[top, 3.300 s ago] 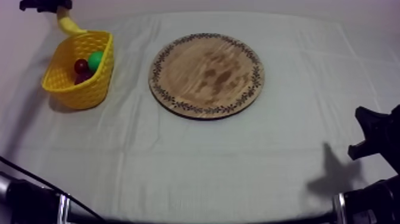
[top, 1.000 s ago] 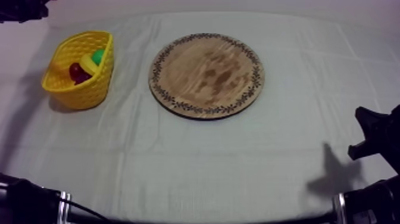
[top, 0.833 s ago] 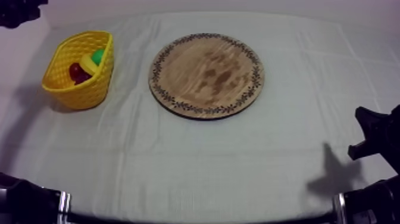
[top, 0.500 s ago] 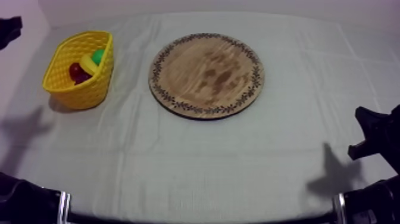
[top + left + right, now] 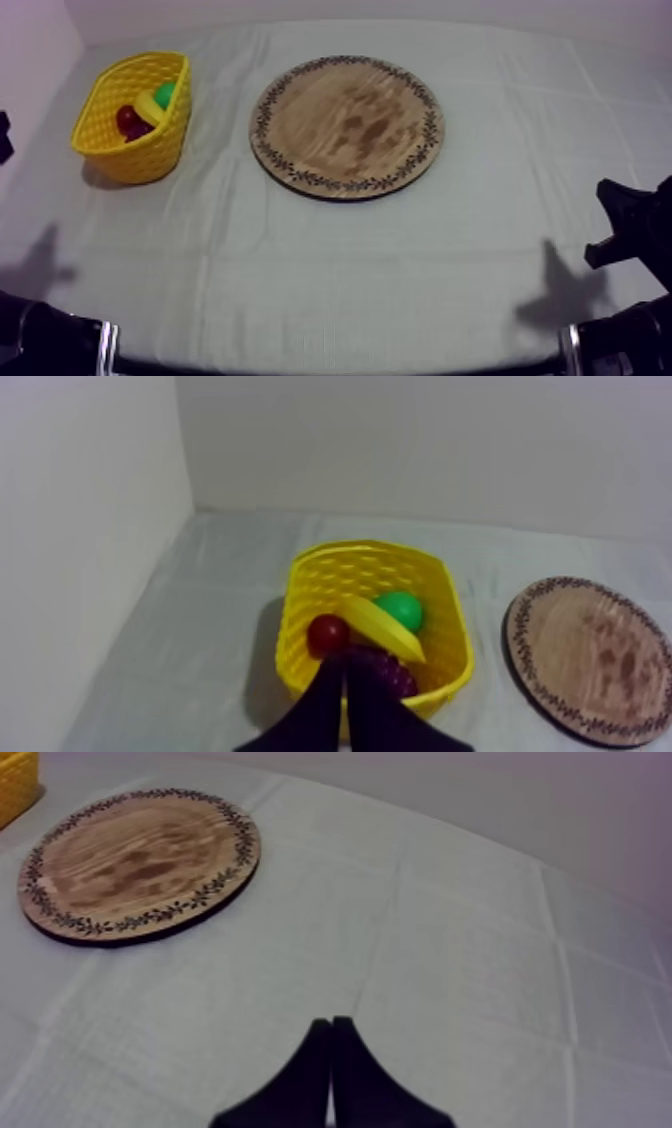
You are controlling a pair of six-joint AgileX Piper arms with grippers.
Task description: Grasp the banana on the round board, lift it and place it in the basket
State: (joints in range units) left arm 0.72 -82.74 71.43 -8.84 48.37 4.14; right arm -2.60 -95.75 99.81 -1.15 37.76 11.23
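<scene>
The yellow banana lies slantwise inside the yellow basket, on top of a green pear, a small red fruit and dark grapes. From above, the basket stands at the table's far left and the banana shows inside it. The round wooden board in the middle is bare. My left gripper is shut on nothing, drawn back short of the basket's near wall. My right gripper is also shut, raised at the right side with cloth under it.
A pale wall rises along the table's left side behind the basket. Grey-white cloth spreads bare between the board and the front edge. In the right wrist view the board lies well ahead, with a basket corner beyond it.
The banana, held over the basket's far rim by my left gripper 3.3 s ago, now lies in the basket. The left arm has since pulled away toward the left edge. The right arm is still.
</scene>
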